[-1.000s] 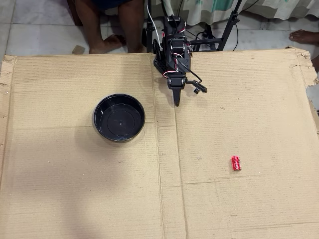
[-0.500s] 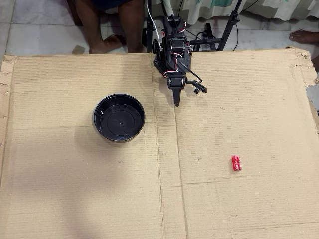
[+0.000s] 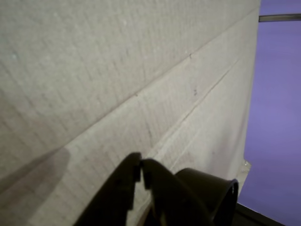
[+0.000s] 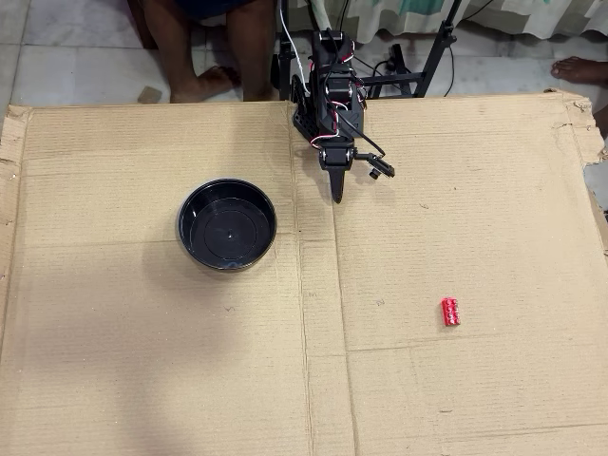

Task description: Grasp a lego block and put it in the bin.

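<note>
Overhead view: we see the lego block (image 4: 450, 312) lying flat on the cardboard sheet (image 4: 142, 361), studs up, its long axis running nearly from 12 to 6 o'clock with only a slight lean. We can read no brand, label or writing on the brick, the bin or the cardboard. The brick lies well apart from the gripper (image 4: 336, 195), at roughly 4 to 5 o'clock from the fingertips, and nothing touches it. The bin (image 4: 227, 225) — a round black bowl, holding nothing that we can see — stands at about 8 o'clock from the fingertips, on the other side of the sheet's central fold from the brick. The arm (image 4: 330, 90) reaches in from the 12 o'clock edge, its tip pointing toward 6 o'clock.

Wrist view: we see the gripper (image 3: 141, 165) at the lower edge over bare cardboard; the two dark fingers are pressed together at their tips — no gap shows and nothing is pinched between them. The brick doesn't appear here, but the bin shows at the lower right.
</note>
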Tool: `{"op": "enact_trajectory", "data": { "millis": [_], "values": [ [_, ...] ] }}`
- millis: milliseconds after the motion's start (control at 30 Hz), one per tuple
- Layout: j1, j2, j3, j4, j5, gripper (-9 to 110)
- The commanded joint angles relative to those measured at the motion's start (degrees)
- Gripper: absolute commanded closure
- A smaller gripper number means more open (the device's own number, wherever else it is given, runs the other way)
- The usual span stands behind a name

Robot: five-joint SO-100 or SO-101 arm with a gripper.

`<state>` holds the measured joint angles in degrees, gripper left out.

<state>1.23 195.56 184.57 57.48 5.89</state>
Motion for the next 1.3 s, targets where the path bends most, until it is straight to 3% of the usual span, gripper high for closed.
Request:
{"op": "enact_trajectory", "data": {
  "millis": [0,667,1267],
  "values": [
    [0.18,0.62,0.35,-0.62,0.35,101],
    [0.00,-1.32,-11.25,5.19,0.44,101],
    [-0.79,-44.82,-49.22,5.36,0.53,101]
  ]
}}
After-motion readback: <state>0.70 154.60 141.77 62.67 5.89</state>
